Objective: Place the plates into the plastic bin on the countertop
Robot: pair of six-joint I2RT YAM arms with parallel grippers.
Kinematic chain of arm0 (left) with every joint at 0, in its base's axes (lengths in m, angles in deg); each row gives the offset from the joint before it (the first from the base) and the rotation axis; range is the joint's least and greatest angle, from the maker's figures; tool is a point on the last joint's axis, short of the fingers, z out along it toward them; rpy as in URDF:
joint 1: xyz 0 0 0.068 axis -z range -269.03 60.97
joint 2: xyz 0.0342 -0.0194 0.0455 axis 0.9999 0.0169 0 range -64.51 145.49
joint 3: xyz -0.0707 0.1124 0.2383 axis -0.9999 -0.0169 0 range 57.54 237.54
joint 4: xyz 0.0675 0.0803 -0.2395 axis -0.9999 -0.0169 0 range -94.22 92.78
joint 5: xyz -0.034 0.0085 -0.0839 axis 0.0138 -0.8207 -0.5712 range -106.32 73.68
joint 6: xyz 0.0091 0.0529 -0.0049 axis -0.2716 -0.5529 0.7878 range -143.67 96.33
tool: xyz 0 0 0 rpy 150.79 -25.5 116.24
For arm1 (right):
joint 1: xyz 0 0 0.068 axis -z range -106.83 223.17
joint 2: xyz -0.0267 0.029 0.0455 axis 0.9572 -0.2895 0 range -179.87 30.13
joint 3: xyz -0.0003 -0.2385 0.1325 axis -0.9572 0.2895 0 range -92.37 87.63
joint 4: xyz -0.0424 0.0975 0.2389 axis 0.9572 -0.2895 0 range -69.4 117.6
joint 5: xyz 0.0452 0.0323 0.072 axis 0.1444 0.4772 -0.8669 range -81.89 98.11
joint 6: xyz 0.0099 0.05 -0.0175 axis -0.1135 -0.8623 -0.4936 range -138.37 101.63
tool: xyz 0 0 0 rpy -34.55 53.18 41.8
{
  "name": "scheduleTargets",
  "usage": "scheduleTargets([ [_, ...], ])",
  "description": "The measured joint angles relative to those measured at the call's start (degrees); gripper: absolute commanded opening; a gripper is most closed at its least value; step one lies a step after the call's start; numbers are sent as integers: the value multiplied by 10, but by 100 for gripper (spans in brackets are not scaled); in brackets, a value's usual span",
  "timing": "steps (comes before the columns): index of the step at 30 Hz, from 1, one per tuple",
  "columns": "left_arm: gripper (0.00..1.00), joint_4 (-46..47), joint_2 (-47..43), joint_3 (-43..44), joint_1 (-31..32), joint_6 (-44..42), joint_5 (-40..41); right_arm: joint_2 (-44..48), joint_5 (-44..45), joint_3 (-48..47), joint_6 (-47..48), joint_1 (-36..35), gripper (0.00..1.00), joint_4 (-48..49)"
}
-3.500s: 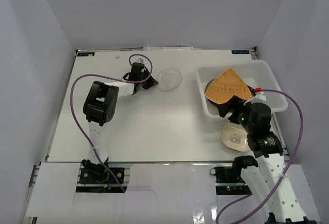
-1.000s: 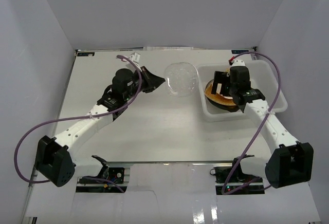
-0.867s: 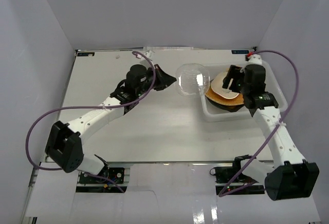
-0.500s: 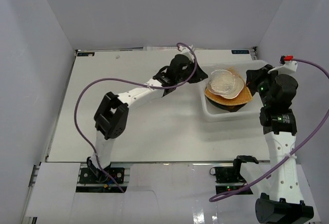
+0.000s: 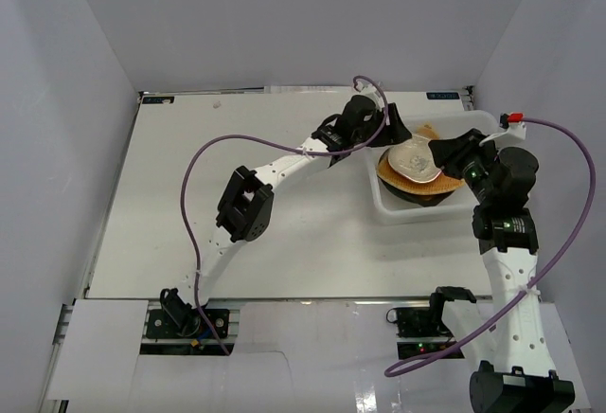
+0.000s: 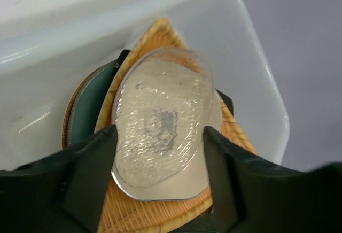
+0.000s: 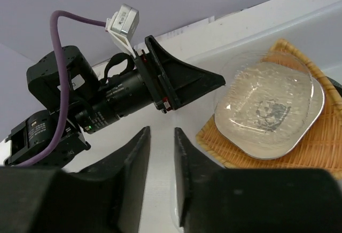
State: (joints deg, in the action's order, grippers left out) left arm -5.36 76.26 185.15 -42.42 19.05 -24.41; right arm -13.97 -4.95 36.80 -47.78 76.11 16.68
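Top external: left arm (image 5: 284, 162) stretches across the countertop (image 5: 170, 195) to the plastic bin (image 5: 383, 206); right arm (image 5: 502, 233) bends over its right side.

Left wrist: left gripper (image 6: 160, 131) stands spread, astride the clear glass plate (image 6: 160, 115), which lies on the cream-white square plate, long axis running away from the camera.

Right wrist: right gripper (image 7: 160, 134) is narrowly parted and empty, aimed at the bin.

One plastic bin (image 6: 240, 46), one clear glass plate (image 6: 160, 121), one cream-white square plate, one orange woven plate (image 6: 155, 215)
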Motion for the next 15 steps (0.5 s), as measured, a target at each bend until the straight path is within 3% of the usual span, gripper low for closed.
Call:
scheduleTargets([
  [2,96,-1,-7,7,0,-9,-2,5,-7,0,-3,0,44,2],
  [3,98,-4,-12,7,1,-14,-3,9,-11,0,-4,0,56,4],
  [8,98,0,-85,-60,1,-54,-3,22,-37,-14,-7,0,78,4],
  [10,98,5,-154,-127,1,-75,-3,28,-50,-28,-10,0,94,4],
  [15,98,40,-381,-297,0,-128,13,63,-79,-63,-16,0,90,5],
])
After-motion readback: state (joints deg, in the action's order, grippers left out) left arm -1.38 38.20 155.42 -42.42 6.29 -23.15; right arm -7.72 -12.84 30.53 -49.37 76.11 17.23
